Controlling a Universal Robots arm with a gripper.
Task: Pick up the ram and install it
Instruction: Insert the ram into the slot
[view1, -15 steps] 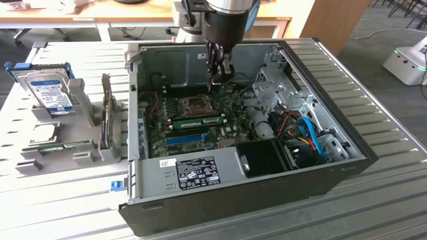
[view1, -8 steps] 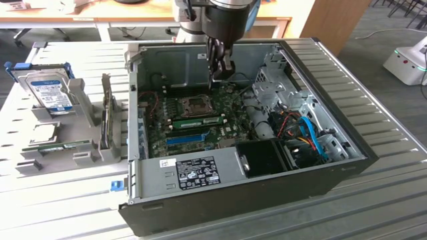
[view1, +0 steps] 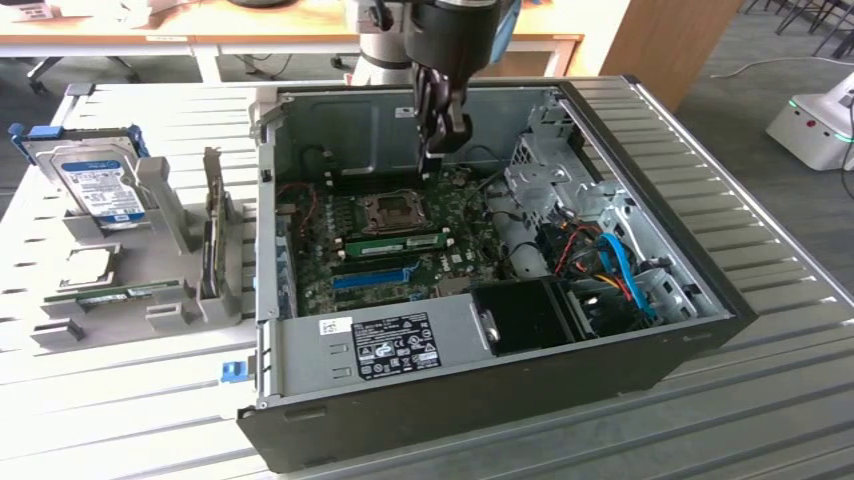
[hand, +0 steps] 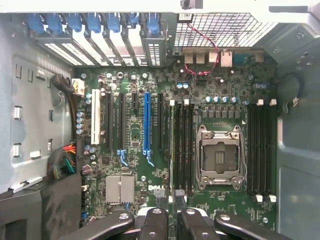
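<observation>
Slatted grey metal table (view1: 747, 420) with wooden desks behind it; an open computer case (view1: 667, 350) lies on its side on it, and I can see straight down onto the motherboard (view1: 461, 255). The gripper (view1: 447, 150) hangs inside the open case, above the board, close to the CPU socket (view1: 396, 210) and clear of it. In the wrist view its two dark fingertips (hand: 160, 197) stand partly apart with a narrow gap, and I see nothing between them, so I log it as empty. The ram (view1: 127, 293) is not in the case: it lies flat in the grey holder (view1: 160, 320) on the exterior view's left, well apart from the gripper. The same holder has the silver hard drive (view1: 104, 185) with a blue label standing up toward the back, and the dark expansion card (view1: 214, 235) on edge just beside the case wall. A second green stick (view1: 394, 242) sits on the board just beside the socket; it looks seated in a slot, but I can't confirm that. The wrist view looks down on the memory slots either side of the socket, and a long blue slot (hand: 146, 122) runs parallel to them further over.
</observation>
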